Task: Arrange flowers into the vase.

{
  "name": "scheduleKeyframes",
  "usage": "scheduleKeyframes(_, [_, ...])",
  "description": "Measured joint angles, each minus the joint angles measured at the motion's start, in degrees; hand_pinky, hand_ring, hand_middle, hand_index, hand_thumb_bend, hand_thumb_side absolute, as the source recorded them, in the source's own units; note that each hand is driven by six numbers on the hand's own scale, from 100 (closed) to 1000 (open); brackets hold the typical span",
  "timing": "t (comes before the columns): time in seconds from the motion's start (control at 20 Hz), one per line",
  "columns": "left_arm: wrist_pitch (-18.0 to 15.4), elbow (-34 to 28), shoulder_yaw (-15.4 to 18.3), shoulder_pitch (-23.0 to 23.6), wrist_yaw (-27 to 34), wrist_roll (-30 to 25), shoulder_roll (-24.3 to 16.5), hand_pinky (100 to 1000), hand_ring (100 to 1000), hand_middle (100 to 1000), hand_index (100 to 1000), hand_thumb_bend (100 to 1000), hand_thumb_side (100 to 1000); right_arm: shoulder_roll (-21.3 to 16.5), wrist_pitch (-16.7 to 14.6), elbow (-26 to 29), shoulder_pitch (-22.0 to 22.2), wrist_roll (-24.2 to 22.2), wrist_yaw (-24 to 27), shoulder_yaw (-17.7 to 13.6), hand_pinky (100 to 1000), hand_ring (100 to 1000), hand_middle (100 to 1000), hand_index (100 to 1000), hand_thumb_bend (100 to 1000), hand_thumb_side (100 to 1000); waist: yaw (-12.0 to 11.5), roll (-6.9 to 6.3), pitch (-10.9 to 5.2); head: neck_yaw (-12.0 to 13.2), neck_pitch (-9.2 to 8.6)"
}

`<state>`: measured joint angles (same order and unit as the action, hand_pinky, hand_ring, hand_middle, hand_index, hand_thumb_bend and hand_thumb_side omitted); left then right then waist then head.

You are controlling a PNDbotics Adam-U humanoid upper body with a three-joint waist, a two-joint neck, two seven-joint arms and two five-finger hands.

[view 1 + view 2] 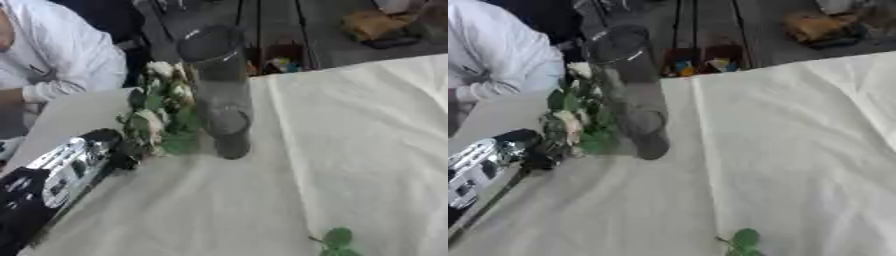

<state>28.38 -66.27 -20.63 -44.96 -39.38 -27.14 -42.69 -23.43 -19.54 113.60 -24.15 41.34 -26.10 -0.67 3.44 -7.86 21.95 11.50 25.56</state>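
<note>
A tall clear glass vase (217,85) stands upright on the white tablecloth (350,150), left of the middle. Right beside its left wall is a bunch of pale roses with green leaves (160,112), blooms pointing up and away from me. My left arm comes in from the lower left. Its dark hand (121,154) sits at the bottom of the bunch, curled round the stems. The fingers are blurred. The flowers touch or nearly touch the vase's side, and none is inside it. My right hand shows in neither view.
A loose green leaf sprig (336,241) lies on the cloth near the front edge. The table's far edge runs just behind the vase, with dark floor and clutter (376,25) beyond. Bare cloth spreads to the right.
</note>
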Motion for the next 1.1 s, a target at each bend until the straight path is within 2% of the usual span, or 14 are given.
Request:
scheduleKeyframes(0.35, [-0.39, 0.86, 0.25, -0.50, 0.36, 4.33, 1.09, 100, 100, 100, 128, 100, 535, 0.01, 0.07, 0.00, 0.00, 0.38, 0.00, -0.02, 638, 641, 531, 650, 100, 959, 0.06, -0.09, 0.15, 0.01, -0.18])
scheduleKeyframes(0.45, [-0.55, 1.16, 0.61, -0.52, 0.70, 5.99, 1.61, 100, 100, 100, 100, 139, 537, 0.01, 0.05, 0.00, 0.01, 0.42, 0.01, -0.02, 638, 640, 530, 649, 100, 960, 0.06, -0.11, 0.23, 0.04, -0.46])
scheduleKeyframes(0.55, [-0.75, 1.23, 1.11, -0.53, 1.04, 7.64, 1.98, 100, 100, 100, 100, 150, 496, 0.01, 0.05, 0.00, 0.02, 0.42, 0.02, -0.02, 638, 639, 530, 649, 100, 963, 0.05, -0.11, 0.25, 0.06, -0.49])
scheduleKeyframes(0.85, [-1.10, 1.70, 2.47, -0.41, 3.76, 12.66, 2.92, 100, 100, 100, 100, 100, 375, 0.02, 0.05, 0.00, 0.04, 0.42, 0.08, -0.02, 638, 638, 528, 642, 100, 963, 0.01, -0.06, 0.25, 0.06, -0.51])
scheduleKeyframes(1.1, [-1.19, 1.84, 3.25, 0.59, 7.47, 16.62, 3.27, 100, 100, 100, 100, 100, 356, 0.03, 0.10, 0.00, 0.05, 0.45, 0.26, -0.02, 637, 638, 528, 637, 100, 963, -0.13, 0.17, 0.25, 0.06, -0.52])
